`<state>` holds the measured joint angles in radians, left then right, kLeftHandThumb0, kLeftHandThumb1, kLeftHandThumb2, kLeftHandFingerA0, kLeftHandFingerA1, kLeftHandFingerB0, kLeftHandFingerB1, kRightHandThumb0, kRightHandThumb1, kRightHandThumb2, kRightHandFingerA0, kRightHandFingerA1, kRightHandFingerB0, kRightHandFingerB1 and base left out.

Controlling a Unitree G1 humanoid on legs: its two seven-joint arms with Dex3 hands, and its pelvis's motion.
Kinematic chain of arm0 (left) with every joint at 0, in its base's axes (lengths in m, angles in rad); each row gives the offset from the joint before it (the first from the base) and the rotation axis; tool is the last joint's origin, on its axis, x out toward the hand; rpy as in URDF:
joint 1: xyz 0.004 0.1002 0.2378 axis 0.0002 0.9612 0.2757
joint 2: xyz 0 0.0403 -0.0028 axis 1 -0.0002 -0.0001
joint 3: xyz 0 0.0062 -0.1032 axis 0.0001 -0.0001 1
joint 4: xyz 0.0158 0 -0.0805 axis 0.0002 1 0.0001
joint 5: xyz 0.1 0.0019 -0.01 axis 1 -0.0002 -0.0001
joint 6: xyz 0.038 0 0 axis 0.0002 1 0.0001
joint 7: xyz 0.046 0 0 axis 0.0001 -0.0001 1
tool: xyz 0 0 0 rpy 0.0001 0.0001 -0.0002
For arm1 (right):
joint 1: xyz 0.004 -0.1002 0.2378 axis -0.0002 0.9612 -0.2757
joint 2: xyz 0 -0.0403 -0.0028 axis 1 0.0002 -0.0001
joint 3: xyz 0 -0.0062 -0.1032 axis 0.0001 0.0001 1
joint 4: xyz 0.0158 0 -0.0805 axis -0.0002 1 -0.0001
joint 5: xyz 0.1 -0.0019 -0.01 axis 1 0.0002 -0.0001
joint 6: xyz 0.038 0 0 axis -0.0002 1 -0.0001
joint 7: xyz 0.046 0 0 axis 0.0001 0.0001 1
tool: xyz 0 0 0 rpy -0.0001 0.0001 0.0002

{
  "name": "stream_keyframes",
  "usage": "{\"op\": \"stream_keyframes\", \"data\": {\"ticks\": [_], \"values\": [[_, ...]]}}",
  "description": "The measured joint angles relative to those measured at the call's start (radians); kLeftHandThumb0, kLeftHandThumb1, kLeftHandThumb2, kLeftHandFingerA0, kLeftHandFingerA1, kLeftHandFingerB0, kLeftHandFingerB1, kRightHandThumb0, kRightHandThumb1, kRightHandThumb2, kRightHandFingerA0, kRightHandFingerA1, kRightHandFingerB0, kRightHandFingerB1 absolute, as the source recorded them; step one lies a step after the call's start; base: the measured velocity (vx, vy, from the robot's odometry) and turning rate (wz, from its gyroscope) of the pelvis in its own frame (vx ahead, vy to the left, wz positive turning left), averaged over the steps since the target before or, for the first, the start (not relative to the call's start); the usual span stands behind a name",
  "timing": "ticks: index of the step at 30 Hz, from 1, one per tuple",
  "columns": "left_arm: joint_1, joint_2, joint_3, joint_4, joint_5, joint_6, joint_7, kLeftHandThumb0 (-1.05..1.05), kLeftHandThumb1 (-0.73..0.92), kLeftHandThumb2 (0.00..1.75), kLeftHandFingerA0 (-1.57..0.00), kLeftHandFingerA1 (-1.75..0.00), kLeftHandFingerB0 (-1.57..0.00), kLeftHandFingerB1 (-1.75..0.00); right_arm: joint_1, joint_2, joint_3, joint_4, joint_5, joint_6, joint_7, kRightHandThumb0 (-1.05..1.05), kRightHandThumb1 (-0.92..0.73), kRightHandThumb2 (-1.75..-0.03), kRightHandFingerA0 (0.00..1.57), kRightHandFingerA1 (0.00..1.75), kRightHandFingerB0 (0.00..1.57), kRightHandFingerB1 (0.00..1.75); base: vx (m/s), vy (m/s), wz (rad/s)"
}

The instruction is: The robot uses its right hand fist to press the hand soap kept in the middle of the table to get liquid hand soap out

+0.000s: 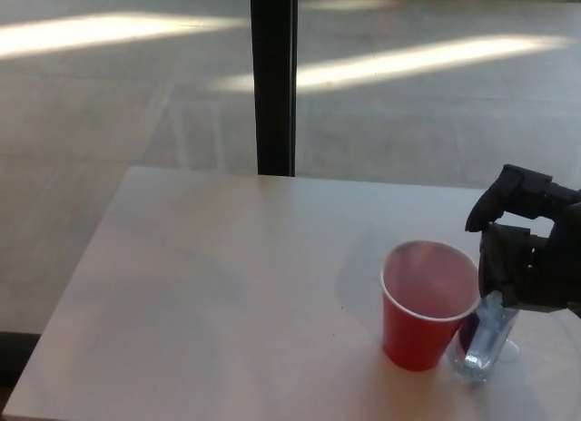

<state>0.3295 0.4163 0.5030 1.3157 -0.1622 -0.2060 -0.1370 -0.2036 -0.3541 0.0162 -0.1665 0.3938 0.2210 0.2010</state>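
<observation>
**Right hand over the soap, press not yet confirmed**

The hand soap (486,341) stands at the lower right of the frame, not in the middle of the desk as the task words it. We see only its lower body: a clear, bluish bottle with a darker patch on its left side, resting on the desk just beside a red cup (425,314), close enough that the two seem to touch. Its pump head is hidden under our right hand (526,258), which sits directly above it at the right edge of the frame.

That hand's fingers (497,258) curl downward in a loose, fist-like bunch over the top of the bottle, and they appear to be pressing on it rather than gripping it, though the contact itself is covered and we cannot be sure. We judge the approach done and the press either just starting or in hand. No liquid soap shows on the desk or at a spout, so the outcome is still open.

The cup is upright and looks empty. Our left hand does not show.

No brand, label or writing can be read on the bottle or the cup.

The pale desk (227,285) is otherwise bare; beyond it lie a sunlit floor (109,94) and a dark post (273,76) at upper centre.
</observation>
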Motion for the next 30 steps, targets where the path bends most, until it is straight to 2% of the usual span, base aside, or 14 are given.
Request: {"op": "stream_keyframes", "data": {"ticks": [1, 7, 8, 11, 14, 15, 16, 18, 20, 21, 22, 23, 27, 30], "values": [[0.000, 0.000, -0.001, 0.000, 0.000, 0.000, 0.000, -0.53, 0.72, 0.61, -0.77, -0.59, -0.55, -0.49, 0.000, 0.002, -0.002, 0.000, 0.000, -0.001, -0.002, -0.20, -0.59, -1.22, 1.22, 1.54, 0.90, 1.33, 0.00, 0.000, 0.00], [0.000, 0.000, -0.003, 0.000, 0.000, 0.000, 0.000, -0.53, 0.72, 0.61, -0.76, -0.63, -0.56, -0.50, 0.000, 0.020, -0.016, 0.007, 0.003, -0.008, -0.014, -0.23, -0.61, -1.20, 1.20, 1.51, 0.89, 1.31, 0.00, 0.000, 0.00], [0.000, 0.000, -0.003, 0.000, -0.001, 0.000, -0.001, -0.54, 0.71, 0.61, -0.78, -0.63, -0.58, -0.50, 0.000, 0.023, -0.017, 0.007, 0.003, -0.008, -0.017, -0.14, -0.65, -1.14, 0.90, 1.75, 0.71, 1.57, 0.00, 0.000, 0.00], [0.002, 0.000, -0.002, 0.000, -0.002, 0.000, -0.001, -0.54, 0.71, 0.61, -0.77, -0.63, -0.57, -0.50, 0.000, 0.033, -0.026, 0.008, 0.006, -0.008, -0.021, -0.14, -0.65, -1.15, 0.91, 1.75, 0.72, 1.57, 0.00, 0.000, 0.00], [0.003, 0.000, -0.002, 0.000, -0.002, 0.000, -0.001, -0.53, 0.72, 0.61, -0.74, -0.62, -0.55, -0.50, -0.002, 0.038, -0.031, 0.007, 0.009, -0.008, -0.022, -0.15, -0.61, -1.20, 0.93, 1.75, 0.67, 1.67, 0.00, 0.000, 0.00], [0.004, 0.000, -0.002, 0.000, -0.002, 0.000, -0.002, -0.54, 0.71, 0.61, -0.76, -0.62, -0.56, -0.50, -0.004, 0.039, -0.033, 0.007, 0.010, -0.008, -0.022, -0.17, -0.66, -1.11, 0.90, 1.75, 0.70, 1.61, 0.00, 0.000, 0.00], [0.005, 0.000, -0.002, 0.000, -0.002, 0.000, -0.002, -0.53, 0.72, 0.61, -0.77, -0.62, -0.56, -0.50, -0.009, 0.039, -0.037, 0.005, 0.011, -0.007, -0.023, -0.15, -0.63, -1.17, 0.93, 1.75, 0.65, 1.71, 0.00, 0.000, 0.00], [0.007, 0.000, -0.003, 0.000, -0.002, 0.000, -0.002, -0.54, 0.72, 0.61, -0.77, -0.62, -0.56, -0.50, -0.015, 0.042, -0.040, 0.000, 0.013, -0.002, -0.024, -0.12, -0.59, -1.24, 0.95, 1.75, 0.64, 1.75, 0.00, 0.000, 0.00], [0.010, 0.000, -0.003, 0.000, -0.002, 0.000, -0.002, -0.53, 0.71, 0.61, -0.77, -0.63, -0.57, -0.50, -0.024, 0.044, -0.042, -0.007, 0.018, 0.006, -0.026, -0.15, -0.61, -1.21, 0.95, 1.75, 0.65, 1.69, 0.00, 0.000, 0.00], [0.010, 0.000, -0.002, 0.000, -0.002, 0.000, -0.003, -0.46, 0.72, 0.62, -0.68, -0.59, -0.48, -0.46, -0.032, 0.045, -0.044, -0.010, 0.022, 0.014, -0.027, -0.43, -0.72, -0.89, 0.89, 1.75, 0.70, 1.55, 0.00, 0.000, 0.00], [0.011, 0.000, -0.002, 0.000, -0.003, 0.000, -0.003, -0.53, 0.71, 0.61, -0.77, -0.60, -0.57, -0.48, -0.038, 0.047, -0.046, -0.012, 0.025, 0.023, -0.029, -0.17, -0.61, -1.18, 0.95, 1.75, 0.65, 1.68, 0.00, 0.000, 0.00], [0.011, -0.001, -0.003, 0.000, -0.003, 0.000, -0.002, -0.53, 0.71, 0.61, -0.76, -0.61, -0.58, -0.49, -0.045, 0.049, -0.049, -0.014, 0.030, 0.033, -0.031, -0.16, -0.60, -1.23, 0.94, 1.75, 0.64, 1.65, 0.00, 0.000, 0.00], [0.012, -0.001, -0.004, 0.000, -0.002, 0.000, -0.002, -0.54, 0.72, 0.61, -0.75, -0.59, -0.58, -0.49, -0.085, 0.057, -0.060, -0.015, 0.047, 0.082, -0.040, -0.19, -0.59, -1.24, 0.95, 1.75, 0.65, 1.65, 0.00, 0.000, 0.00], [0.012, -0.001, -0.004, 0.000, -0.002, 0.000, -0.002, -0.54, 0.72, 0.61, -0.76, -0.62, -0.56, -0.50, -0.123, 0.066, -0.070, -0.014, 0.059, 0.119, -0.049, -0.24, -0.61, -1.17, 0.95, 1.75, 0.76, 1.43, 0.00, 0.000, 0.00]]}}
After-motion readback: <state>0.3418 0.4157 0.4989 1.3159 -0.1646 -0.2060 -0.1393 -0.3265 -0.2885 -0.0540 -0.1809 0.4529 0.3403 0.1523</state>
